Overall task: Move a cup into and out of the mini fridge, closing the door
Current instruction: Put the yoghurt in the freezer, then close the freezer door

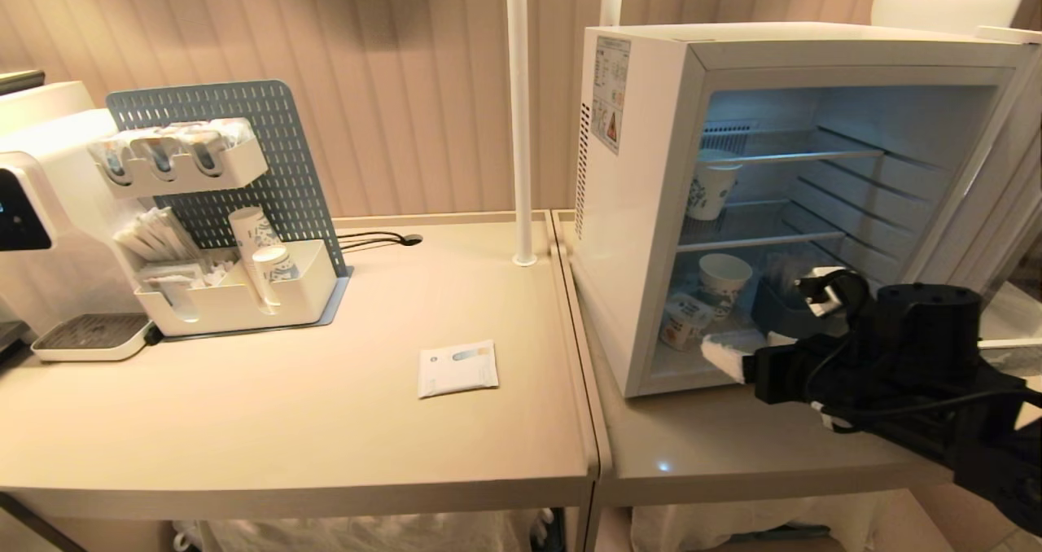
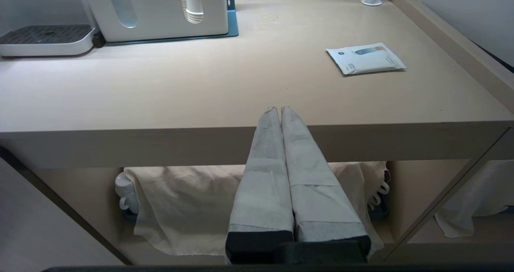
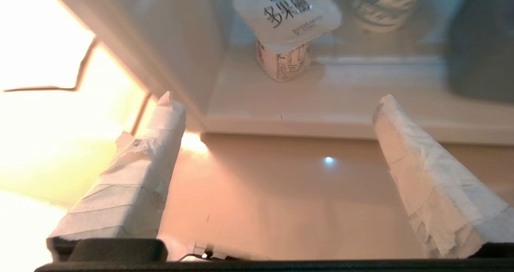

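Right wrist view showed the right gripper (image 3: 277,111) spread wide, empty, just outside the mini fridge (image 1: 635,234). The cup (image 3: 284,61) inside stood upright on the fridge floor. The left gripper (image 2: 280,110) hung pressed together.

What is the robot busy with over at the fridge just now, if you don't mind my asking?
The mini fridge stands open on the table, and the cup, a small yogurt-style tub, sits on its bottom floor beside a patterned paper cup. The right gripper is open and empty, just outside the fridge opening and pointed at the cup without touching it. The left gripper is shut and parked at the front edge of the neighbouring table, holding nothing.
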You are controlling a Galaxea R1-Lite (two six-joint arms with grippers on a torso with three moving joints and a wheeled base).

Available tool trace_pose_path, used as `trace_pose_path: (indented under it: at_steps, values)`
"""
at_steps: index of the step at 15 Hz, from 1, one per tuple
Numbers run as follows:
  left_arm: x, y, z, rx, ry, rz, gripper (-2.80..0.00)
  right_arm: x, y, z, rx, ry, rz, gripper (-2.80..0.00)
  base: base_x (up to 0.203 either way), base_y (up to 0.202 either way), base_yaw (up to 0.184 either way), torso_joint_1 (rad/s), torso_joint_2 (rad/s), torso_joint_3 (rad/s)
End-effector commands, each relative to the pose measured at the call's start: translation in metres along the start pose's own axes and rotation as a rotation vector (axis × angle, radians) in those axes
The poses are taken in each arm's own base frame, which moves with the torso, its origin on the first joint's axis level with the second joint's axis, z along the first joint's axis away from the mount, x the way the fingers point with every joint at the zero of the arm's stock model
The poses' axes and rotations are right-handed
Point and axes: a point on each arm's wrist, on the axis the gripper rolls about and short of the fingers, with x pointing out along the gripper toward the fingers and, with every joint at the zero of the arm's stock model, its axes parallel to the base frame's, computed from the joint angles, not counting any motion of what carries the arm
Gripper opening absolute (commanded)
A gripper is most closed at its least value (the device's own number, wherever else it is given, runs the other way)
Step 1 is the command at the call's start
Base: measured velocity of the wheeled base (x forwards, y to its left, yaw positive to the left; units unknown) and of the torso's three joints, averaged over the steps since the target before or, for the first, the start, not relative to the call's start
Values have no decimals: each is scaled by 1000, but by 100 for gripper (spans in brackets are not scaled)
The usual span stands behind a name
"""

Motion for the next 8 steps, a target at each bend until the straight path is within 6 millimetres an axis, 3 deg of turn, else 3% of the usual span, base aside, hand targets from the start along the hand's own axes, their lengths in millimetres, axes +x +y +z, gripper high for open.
trace_pose_path:
  at_steps: [1,5,8]
  values:
    - [0,0,0,0,3,1,-280,-44,2,18,-1,-119,6,-280,0,0,0,0,0,0]
    - [0,0,0,0,3,1,-280,-139,2,31,4,-254,-77,-280,0,0,0,0,0,0]
    - [0,0,0,0,3,1,-280,-216,-2,19,34,-163,-264,-280,0,0,0,0,0,0]
